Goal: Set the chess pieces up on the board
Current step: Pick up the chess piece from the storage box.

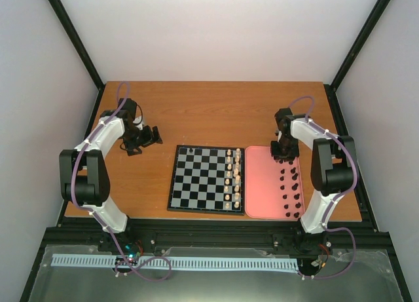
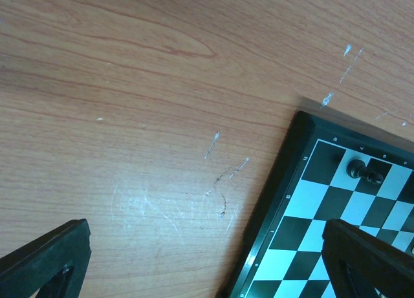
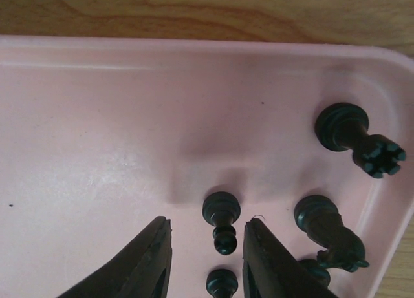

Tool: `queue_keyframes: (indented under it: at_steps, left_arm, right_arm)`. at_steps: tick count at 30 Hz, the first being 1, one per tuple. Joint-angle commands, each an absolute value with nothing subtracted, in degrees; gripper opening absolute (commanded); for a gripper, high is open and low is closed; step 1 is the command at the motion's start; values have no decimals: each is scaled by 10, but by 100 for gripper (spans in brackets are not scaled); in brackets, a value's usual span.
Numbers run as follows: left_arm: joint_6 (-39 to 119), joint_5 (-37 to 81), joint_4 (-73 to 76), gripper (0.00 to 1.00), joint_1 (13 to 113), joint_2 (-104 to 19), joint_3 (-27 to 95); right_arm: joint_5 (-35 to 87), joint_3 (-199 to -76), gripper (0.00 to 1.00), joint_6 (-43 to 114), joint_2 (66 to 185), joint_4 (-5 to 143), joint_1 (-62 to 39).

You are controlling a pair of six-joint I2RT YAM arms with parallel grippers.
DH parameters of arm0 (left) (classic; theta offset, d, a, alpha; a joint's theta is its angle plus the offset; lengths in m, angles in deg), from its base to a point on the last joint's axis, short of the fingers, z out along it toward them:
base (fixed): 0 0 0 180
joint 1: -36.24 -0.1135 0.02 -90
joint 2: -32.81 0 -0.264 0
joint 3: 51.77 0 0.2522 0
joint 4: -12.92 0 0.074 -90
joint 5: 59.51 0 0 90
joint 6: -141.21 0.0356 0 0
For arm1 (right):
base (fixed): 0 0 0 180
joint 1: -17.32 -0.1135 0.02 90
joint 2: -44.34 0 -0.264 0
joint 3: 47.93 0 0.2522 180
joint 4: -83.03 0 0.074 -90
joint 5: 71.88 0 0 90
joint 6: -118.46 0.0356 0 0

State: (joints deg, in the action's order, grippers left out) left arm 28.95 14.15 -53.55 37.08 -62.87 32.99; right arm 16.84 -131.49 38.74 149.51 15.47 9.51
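Lowest in the right wrist frame, our right gripper [image 3: 208,236] is closing astride one toppled pawn [image 3: 222,227], placed, we judge, to pinch it off the pink tray [image 3: 97,117]. We count two pawns, one knight [image 3: 326,236] and one rook [image 3: 356,139] in view there. Farther off, the left gripper [image 1: 145,137] hangs with fingers spread, left of the board [image 1: 196,184], where we make out one black piece [image 1: 190,149] at its upper-left corner.

Bright, soft, even light falls from overhead. In the top view the wooden surface [image 1: 209,112] shows only faint shadows, and fine detail is slightly soft. Pale scuffs catch light near the left claw's fingers [image 2: 45,262], which are blurred. The pink tray [image 3: 97,117] holds a diffuse shadow patch. The black chess pieces [image 3: 222,214] gleam faintly, and the right claw's fingers [image 3: 139,266] are out of focus.
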Motion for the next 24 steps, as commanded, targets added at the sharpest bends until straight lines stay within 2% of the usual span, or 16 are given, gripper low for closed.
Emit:
queue_keyframes:
  at_steps: [1, 6, 14, 19, 24]
  left_arm:
    - [291, 136, -537, 100, 369, -636, 352]
    - [291, 137, -537, 100, 368, -635, 350]
    - [292, 137, -537, 100, 368, -633, 347]
    - [292, 138, -537, 100, 369, -629, 344]
    - [292, 146, -539, 100, 369, -624, 338]
  right_arm:
    - [155, -1314, 31, 383, 1506, 165, 105]
    - [160, -1318, 23, 379, 1512, 164, 106]
    - [161, -1317, 4, 379, 1492, 163, 106]
    - [157, -1342, 3, 382, 1464, 134, 94]
    - [163, -1436, 3, 403, 1457, 79, 11]
